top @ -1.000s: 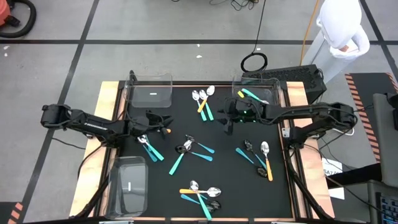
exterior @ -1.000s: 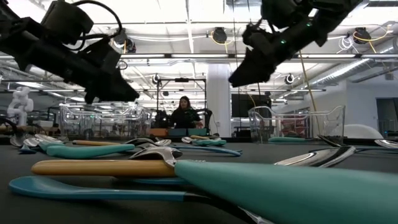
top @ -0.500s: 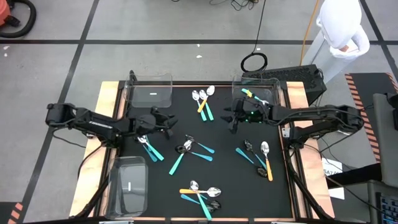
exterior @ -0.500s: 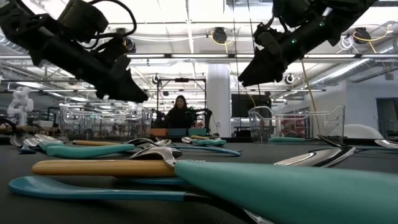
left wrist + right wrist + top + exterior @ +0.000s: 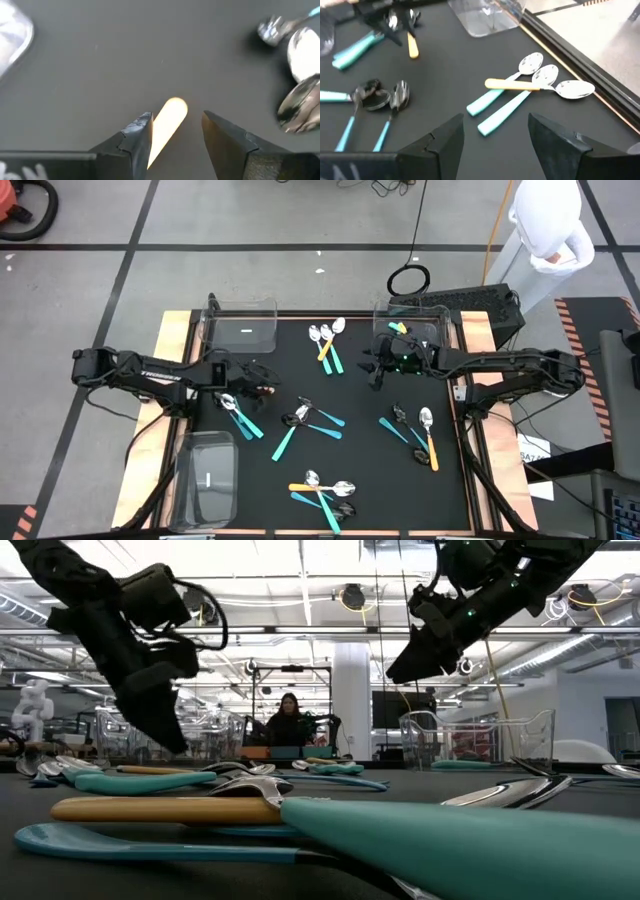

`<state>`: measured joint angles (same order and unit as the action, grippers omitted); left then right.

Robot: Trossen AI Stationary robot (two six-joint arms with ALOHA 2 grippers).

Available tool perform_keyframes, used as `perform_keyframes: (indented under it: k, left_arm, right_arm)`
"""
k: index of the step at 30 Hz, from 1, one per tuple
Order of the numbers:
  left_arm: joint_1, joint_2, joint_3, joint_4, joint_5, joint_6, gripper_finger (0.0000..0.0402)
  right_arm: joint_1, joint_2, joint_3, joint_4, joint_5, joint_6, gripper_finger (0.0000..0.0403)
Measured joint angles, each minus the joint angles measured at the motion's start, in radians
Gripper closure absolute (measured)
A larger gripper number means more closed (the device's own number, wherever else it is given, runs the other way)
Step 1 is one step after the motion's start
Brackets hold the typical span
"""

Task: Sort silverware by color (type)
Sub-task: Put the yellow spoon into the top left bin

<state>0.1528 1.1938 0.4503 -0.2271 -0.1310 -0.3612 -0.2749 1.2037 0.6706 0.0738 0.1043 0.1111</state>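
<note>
Orange- and teal-handled silverware lies in clusters on the black mat: near the far edge (image 5: 328,345), left of centre (image 5: 240,415), centre (image 5: 305,420), right (image 5: 415,430) and near edge (image 5: 325,495). My left gripper (image 5: 263,380) hovers left of centre, pointing steeply down (image 5: 172,740), open around an orange-handled utensil (image 5: 167,120). My right gripper (image 5: 373,375) is open and empty (image 5: 495,135), raised above the mat beside the far right bin, facing three spoons (image 5: 540,80). My left gripper has the orange-handled utensil between its two open fingers from above, slanting down. The handle's free end (image 5: 175,107) sticks out past the fingertips, on the mat, and also shows in the right wrist view (image 5: 412,49). The fingers have not gripped it yet.
There are clear bins at the far left (image 5: 242,330), the far right (image 5: 412,330) with a few utensils inside, and the near left (image 5: 207,480). Bare mat lies between the clusters. A person sits in the room behind (image 5: 290,725).
My left gripper moved slightly toward the table's right and tipped from a slant to pointing steeply down, coming down over the orange-handled utensil. My right gripper drew back toward the far right bin and rose a little, staying open.
</note>
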Motion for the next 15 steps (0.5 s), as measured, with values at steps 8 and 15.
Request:
perform_keyframes:
  k: [8, 15]
  left_arm:
    - [-0.006, 0.015, -0.001, 0.261, 0.063, 0.055, 0.0229]
    - [-0.057, 0.167, 0.000, 0.634, 0.130, 0.089, 0.0229]
  right_arm:
    - [0.001, 0.022, 0.001, -0.004, -0.044, 0.088, 0.0190]
    - [0.037, 0.096, 0.001, -0.043, -0.131, 0.204, 0.0190]
